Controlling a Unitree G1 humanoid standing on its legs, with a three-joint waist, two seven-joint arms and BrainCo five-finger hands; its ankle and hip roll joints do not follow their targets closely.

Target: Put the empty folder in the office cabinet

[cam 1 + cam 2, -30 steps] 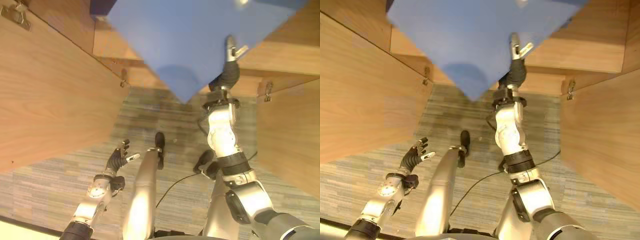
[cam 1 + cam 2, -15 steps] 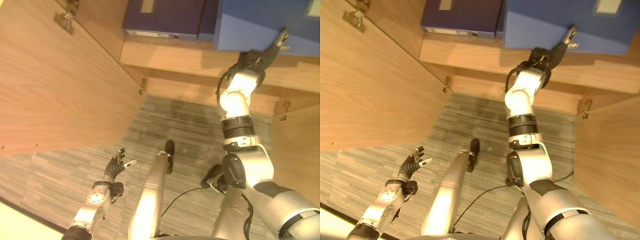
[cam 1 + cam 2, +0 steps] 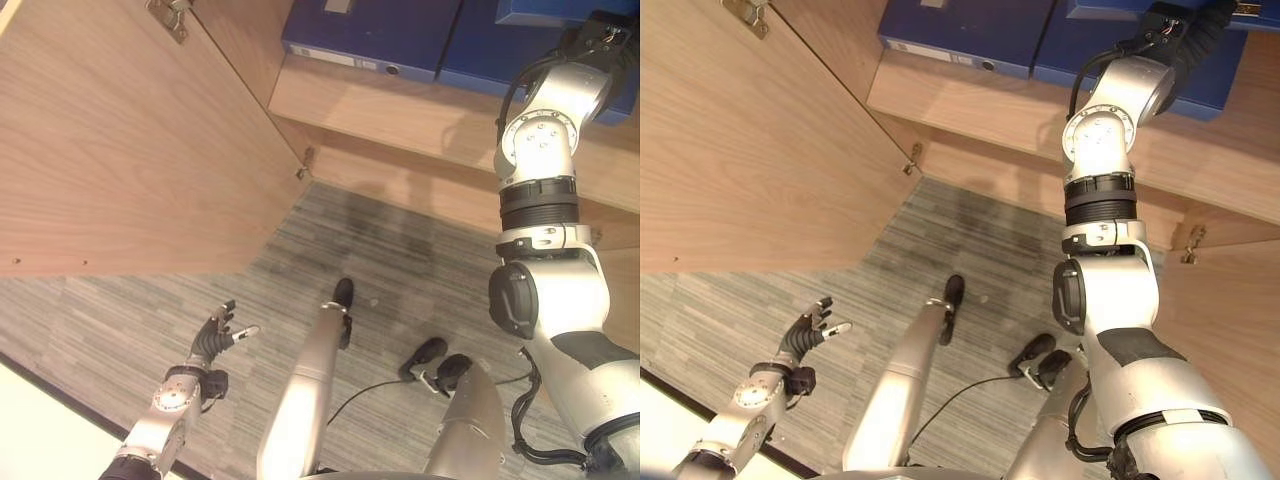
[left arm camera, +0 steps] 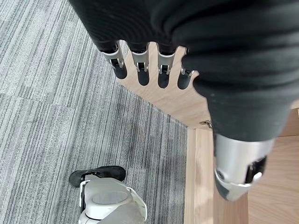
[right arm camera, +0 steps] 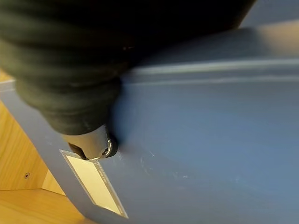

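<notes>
On the cabinet shelf (image 3: 400, 105) two folders lie side by side; the folder (image 3: 1160, 55) under my right hand (image 3: 1185, 30) lies right of the other folder (image 3: 960, 30). My left hand (image 3: 215, 335) hangs below, over the carpet (image 3: 420, 270).

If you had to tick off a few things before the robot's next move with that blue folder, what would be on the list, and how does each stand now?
1. Cabinet door open: ok.
2. Blue folder in my right hand, above the right-hand darker folder: ok.
3. Folder pushed fully in: not ok, though its end is behind the shelf edge.
4. Right hand against the folder: ok; its grip: cannot tell.
5. Left hand open, low over the carpet, out of the way: ok.
</notes>
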